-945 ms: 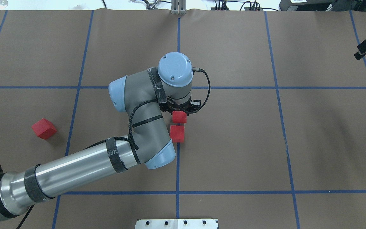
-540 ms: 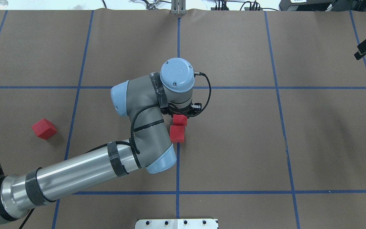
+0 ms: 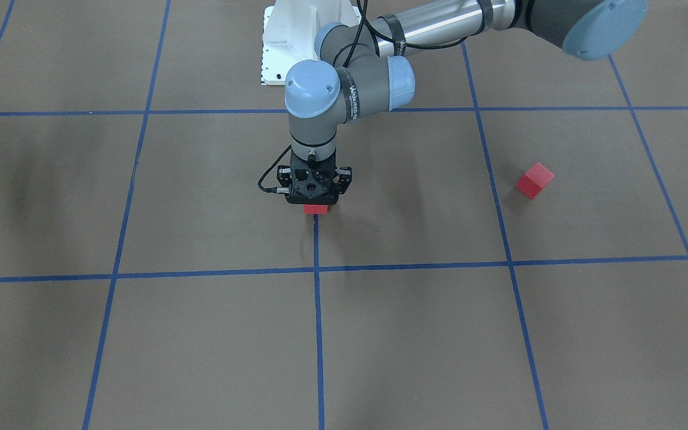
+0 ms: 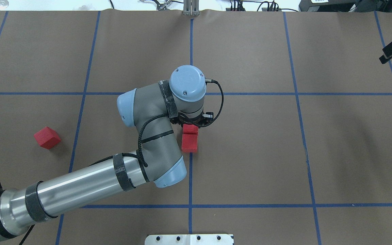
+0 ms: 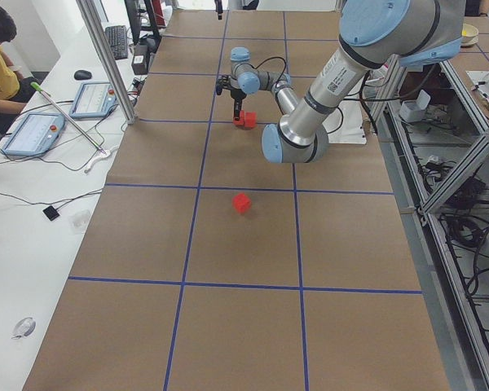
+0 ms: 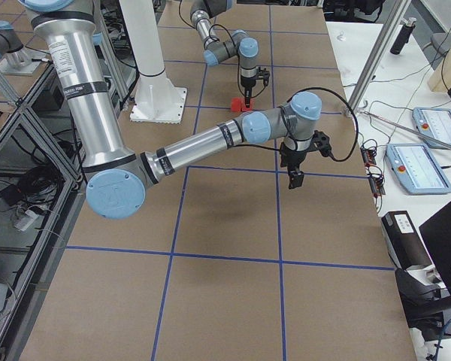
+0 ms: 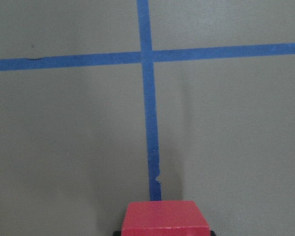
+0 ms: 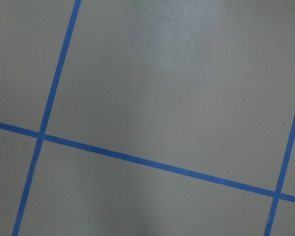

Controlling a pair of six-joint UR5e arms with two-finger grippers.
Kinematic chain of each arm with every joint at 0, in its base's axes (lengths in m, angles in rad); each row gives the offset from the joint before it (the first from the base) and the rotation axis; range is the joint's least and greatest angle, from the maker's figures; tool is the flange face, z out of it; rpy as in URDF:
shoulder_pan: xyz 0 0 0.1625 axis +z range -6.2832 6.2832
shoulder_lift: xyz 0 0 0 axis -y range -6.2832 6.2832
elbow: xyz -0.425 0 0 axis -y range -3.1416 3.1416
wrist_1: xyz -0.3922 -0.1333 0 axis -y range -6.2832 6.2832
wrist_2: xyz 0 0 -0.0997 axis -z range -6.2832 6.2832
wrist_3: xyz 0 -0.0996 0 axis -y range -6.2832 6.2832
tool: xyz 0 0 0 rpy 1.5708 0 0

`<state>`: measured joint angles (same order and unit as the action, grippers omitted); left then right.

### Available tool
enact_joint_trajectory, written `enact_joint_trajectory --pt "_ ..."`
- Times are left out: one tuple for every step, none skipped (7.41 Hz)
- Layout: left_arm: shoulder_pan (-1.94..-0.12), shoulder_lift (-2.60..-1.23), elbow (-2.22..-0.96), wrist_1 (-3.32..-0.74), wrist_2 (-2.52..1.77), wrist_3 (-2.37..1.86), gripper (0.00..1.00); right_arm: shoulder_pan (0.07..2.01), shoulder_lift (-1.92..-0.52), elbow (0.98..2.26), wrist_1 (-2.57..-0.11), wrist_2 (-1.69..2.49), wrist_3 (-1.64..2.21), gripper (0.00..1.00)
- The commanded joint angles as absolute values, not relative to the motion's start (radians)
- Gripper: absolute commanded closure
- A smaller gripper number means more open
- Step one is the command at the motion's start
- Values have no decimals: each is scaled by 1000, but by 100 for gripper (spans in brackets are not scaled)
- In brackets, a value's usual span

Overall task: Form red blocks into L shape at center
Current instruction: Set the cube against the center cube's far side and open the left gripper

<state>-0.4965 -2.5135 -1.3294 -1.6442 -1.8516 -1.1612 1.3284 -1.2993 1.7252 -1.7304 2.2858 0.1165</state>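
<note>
Red block (image 4: 190,129) in left hand (image 3: 315,205)

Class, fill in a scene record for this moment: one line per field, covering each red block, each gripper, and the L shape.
held red block: in the left gripper at the center, directly beside the second red block, along the blue tape line
third red block: alone, far out on the robot's left side
right gripper: above brown surface, away from every block
L shape: not yet formed; only two blocks together
</note>
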Motion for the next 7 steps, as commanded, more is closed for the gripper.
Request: enact_joint_trajectory --pt "-495 -2508 -1333 -1644 -1852 -1163 100 1328 -1299 1726 -1730 2286 117 0" --pt "-495 -2508 -1333 -1644 -1852 -1163 100 1328 -1299 1726 -1730 2286 117 0" --pt "-492 -2508 -1333 -1644 -1852 -1163 100 1328 -1299 1726 -1730 2286 117 0" --pt "-486 -2508 -1333 -1644 -1848 -1163 100 1328 -1299 1726 -1730 2286 117 0" --pt "-480 -2508 -1333 -1644 -1845 -1164 99 1328 -1299 1726 -1730 2286 117 0" --pt "-480 -2508 -1333 -1644 -1845 -1164 95 1328 -1299 1726 -1730 2286 117 0" --pt "-480 -2507 -1333 -1644 -1845 -1164 95 1328 -1299 1726 -1730 2286 117 0"
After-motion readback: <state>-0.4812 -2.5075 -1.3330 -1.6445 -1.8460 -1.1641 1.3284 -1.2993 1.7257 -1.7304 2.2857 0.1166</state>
